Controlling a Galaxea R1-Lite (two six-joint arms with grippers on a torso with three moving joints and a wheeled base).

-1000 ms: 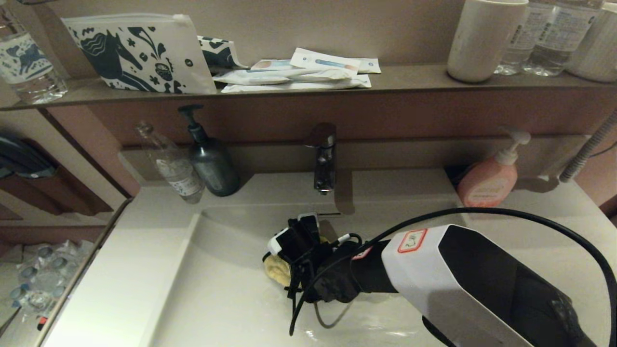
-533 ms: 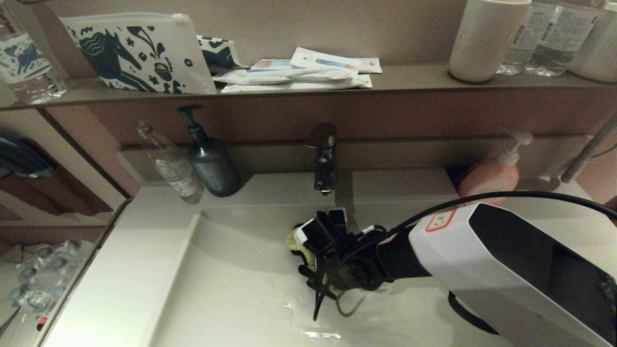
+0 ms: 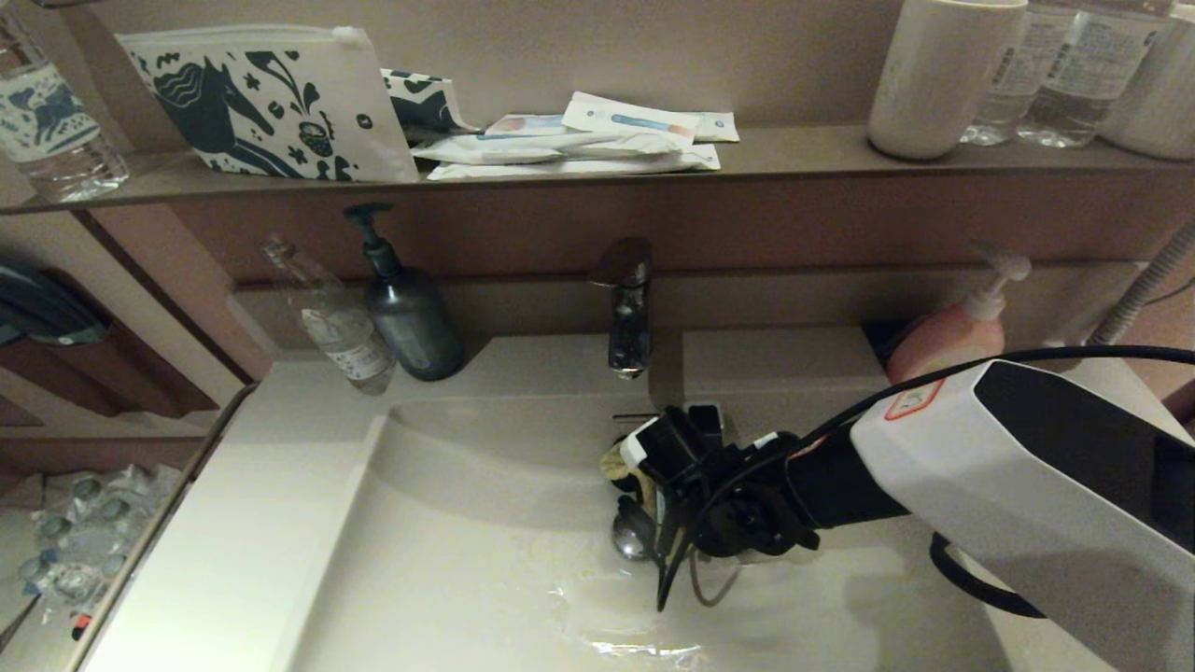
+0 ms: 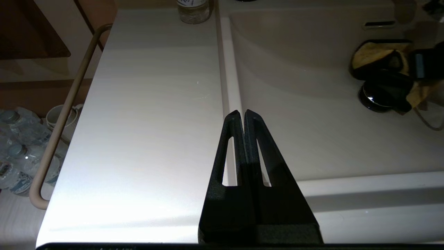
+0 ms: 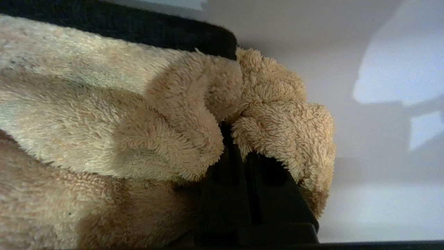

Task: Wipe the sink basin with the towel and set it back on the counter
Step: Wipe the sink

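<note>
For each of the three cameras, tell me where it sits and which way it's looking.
Head: high, facing down at the sink basin and faucet; right arm shows.
Left wrist: behind the shut left tool, over the counter beside the basin.
Right wrist: behind the right tool, buried in the towel.
Shared: head and left wrist both show towel and drain plug.

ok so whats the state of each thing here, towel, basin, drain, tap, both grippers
towel: bunched, clamped in the right gripper, inside the basin by the drain plug
sink basin: wet sheen on the floor
drain plug: seated in the basin floor
tap: no water running
right gripper: shut on the towel
left gripper: shut, empty, parked over the counter edge
</note>
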